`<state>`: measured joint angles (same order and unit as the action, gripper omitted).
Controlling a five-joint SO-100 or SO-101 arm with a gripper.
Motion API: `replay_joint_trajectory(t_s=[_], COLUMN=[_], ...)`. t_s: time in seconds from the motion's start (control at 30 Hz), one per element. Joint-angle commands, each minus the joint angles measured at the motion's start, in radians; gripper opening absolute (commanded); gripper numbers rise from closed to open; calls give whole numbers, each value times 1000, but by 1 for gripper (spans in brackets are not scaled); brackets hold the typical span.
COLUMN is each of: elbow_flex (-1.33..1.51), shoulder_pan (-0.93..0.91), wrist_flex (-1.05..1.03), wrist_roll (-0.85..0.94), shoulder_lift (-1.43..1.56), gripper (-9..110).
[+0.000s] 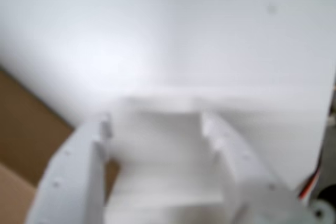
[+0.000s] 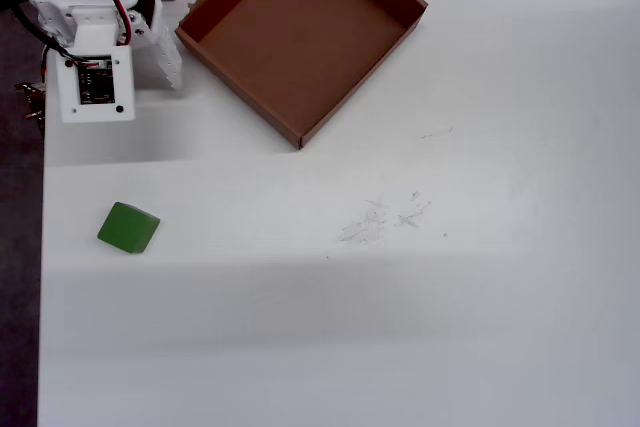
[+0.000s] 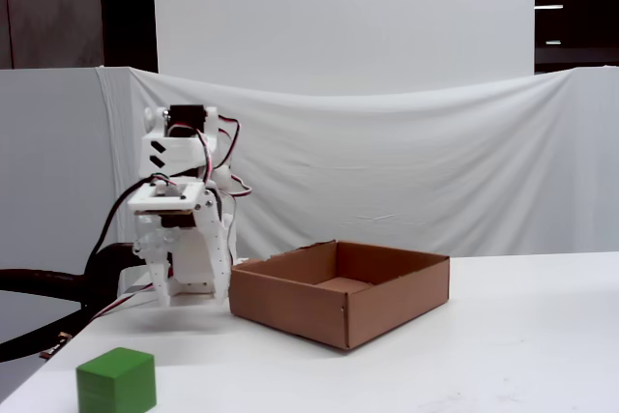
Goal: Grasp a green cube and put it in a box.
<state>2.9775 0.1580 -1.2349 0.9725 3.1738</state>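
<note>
The green cube [image 2: 128, 228] lies on the white table near its left edge in the overhead view, well below the arm; in the fixed view it [image 3: 116, 381] sits at the front left. The box [image 2: 300, 32], a shallow brown cardboard tray, stands empty at the top of the overhead view, right of the arm, and shows in the fixed view [image 3: 290, 307]. My gripper [image 1: 157, 129] hangs over the white table beside the box, its white jaws apart with nothing between them. The cube is out of the blurred wrist view.
The folded white arm [image 2: 95, 57] stands at the table's top-left corner, close to the box's left wall. Brown cardboard [image 1: 21, 129] fills the wrist view's lower left. The table's left edge [image 2: 40, 297] runs just beside the cube. A white cloth backdrop [image 3: 406, 171] hangs behind.
</note>
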Motion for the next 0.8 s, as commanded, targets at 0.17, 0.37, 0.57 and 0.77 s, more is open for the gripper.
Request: replay_joint_trajectory(t_s=[0.17,0.37,0.57,0.77], elbow_flex=[-5,-6,-147,-463], shoulder_pan=[34,26,-57,-152], wrist_flex=[5,8,40,77], wrist_roll=[-6,-6,-12,-3], shoulder_lift=[8,6,-149,-488], gripper=[24,29,32,35])
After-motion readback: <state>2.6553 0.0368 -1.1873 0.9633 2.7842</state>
